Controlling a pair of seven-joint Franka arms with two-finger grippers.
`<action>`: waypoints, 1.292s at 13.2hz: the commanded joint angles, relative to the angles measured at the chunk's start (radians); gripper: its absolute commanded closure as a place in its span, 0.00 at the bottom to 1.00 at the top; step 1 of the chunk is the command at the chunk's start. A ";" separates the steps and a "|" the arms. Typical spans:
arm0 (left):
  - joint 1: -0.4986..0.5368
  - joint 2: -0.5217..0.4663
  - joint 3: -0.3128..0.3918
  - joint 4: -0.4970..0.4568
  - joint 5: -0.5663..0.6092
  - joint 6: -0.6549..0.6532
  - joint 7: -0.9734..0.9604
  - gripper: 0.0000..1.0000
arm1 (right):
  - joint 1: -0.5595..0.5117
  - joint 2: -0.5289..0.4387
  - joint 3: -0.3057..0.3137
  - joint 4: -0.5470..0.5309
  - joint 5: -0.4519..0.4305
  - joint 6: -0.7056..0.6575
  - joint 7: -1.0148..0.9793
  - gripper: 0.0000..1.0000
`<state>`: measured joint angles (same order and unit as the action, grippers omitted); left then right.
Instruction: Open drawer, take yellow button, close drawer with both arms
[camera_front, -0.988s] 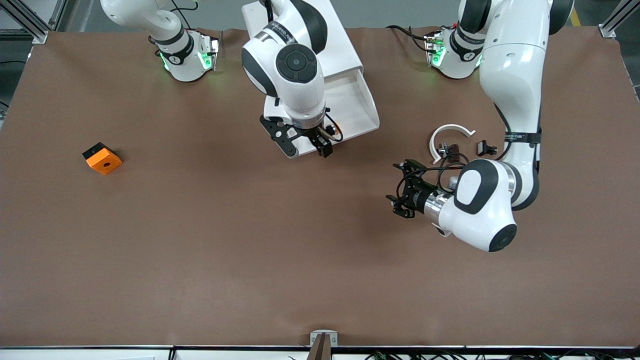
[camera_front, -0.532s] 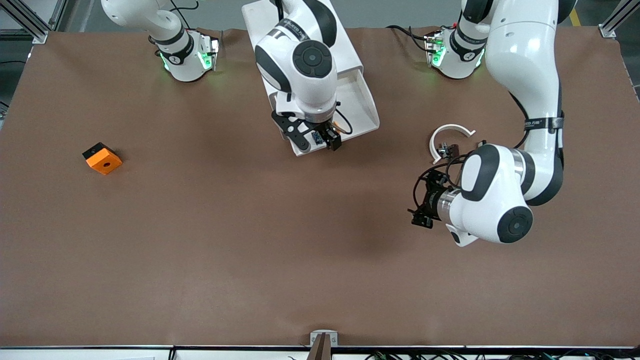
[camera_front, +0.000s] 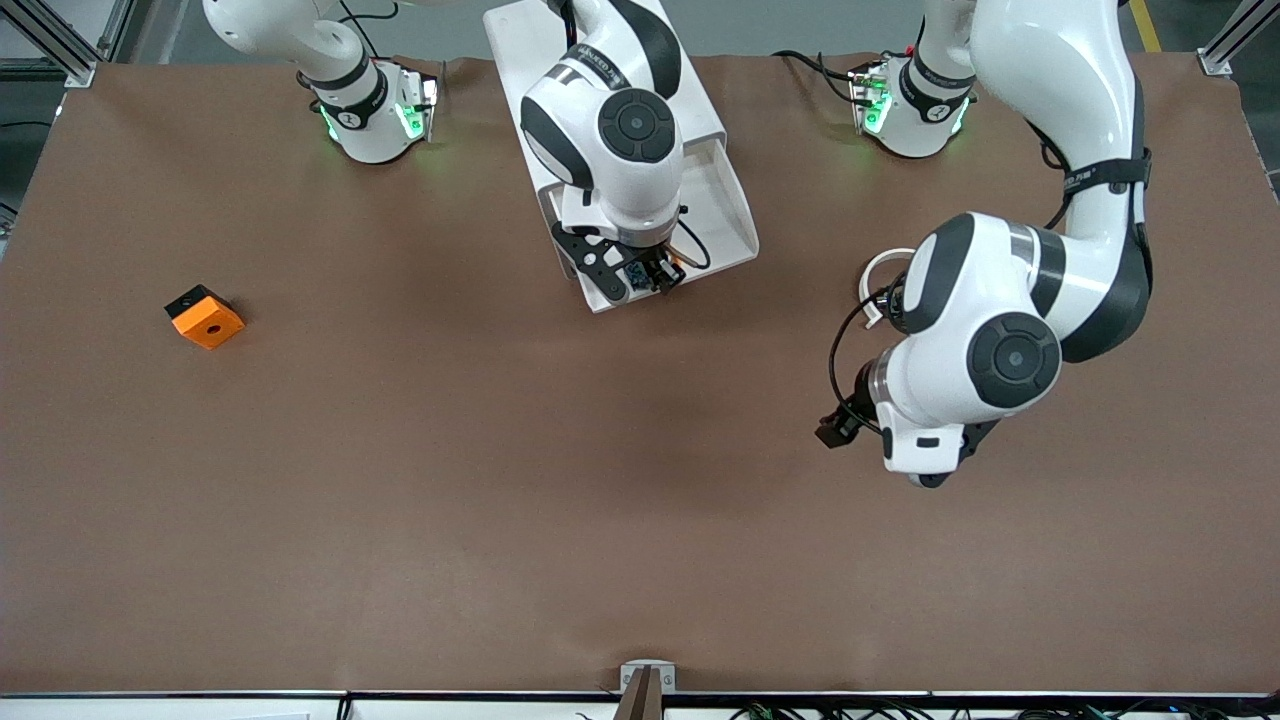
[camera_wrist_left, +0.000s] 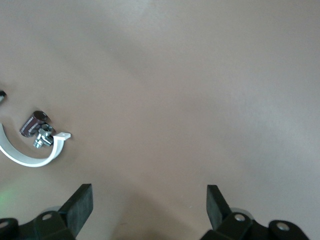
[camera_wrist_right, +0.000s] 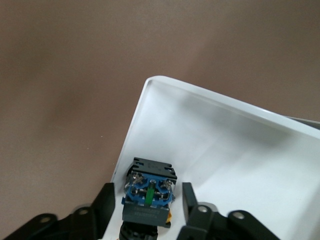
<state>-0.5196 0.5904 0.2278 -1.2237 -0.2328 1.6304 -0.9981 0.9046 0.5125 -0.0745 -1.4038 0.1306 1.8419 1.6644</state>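
- Brown matting covers the whole desk (camera_front: 420, 500), with both arm bases standing along its edge farthest from the front camera.
- Right gripper (camera_front: 640, 277) is down in the open drawer (camera_front: 725, 215), at the drawer's corner nearest the front camera; its jaws flank the button (camera_wrist_right: 148, 192) and sit close against both sides of its blue-grey base.
- Apart from the button, the drawer's white floor is bare; the drawer stands pulled out of the white cabinet (camera_front: 520, 60).
- Left gripper (camera_wrist_left: 149, 207) hangs over bare matting toward the left arm's end of the desk, jaws spread wide and holding nothing.
- Near it lie a white curved strip (camera_wrist_left: 30, 157) and a small dark part (camera_wrist_left: 34, 123) beside it.
- An orange block (camera_front: 204, 317) sits well apart, toward the right arm's end.
- Since a second ago the right jaws have narrowed around the button, and the left arm has swung its wrist round.
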 joint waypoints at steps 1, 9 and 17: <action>-0.002 -0.079 -0.025 -0.120 0.024 0.054 0.107 0.00 | -0.009 0.003 0.001 0.017 0.012 -0.010 -0.003 0.73; -0.126 -0.201 -0.111 -0.453 0.038 0.315 0.099 0.00 | -0.152 -0.043 0.001 0.194 0.012 -0.278 -0.107 0.77; -0.284 -0.185 -0.203 -0.464 0.003 0.312 -0.045 0.00 | -0.666 -0.149 -0.010 0.155 -0.025 -0.480 -1.272 0.78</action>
<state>-0.7948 0.4251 0.0600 -1.6622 -0.2205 1.9278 -0.9990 0.3464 0.3658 -0.1049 -1.1870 0.1247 1.3254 0.6449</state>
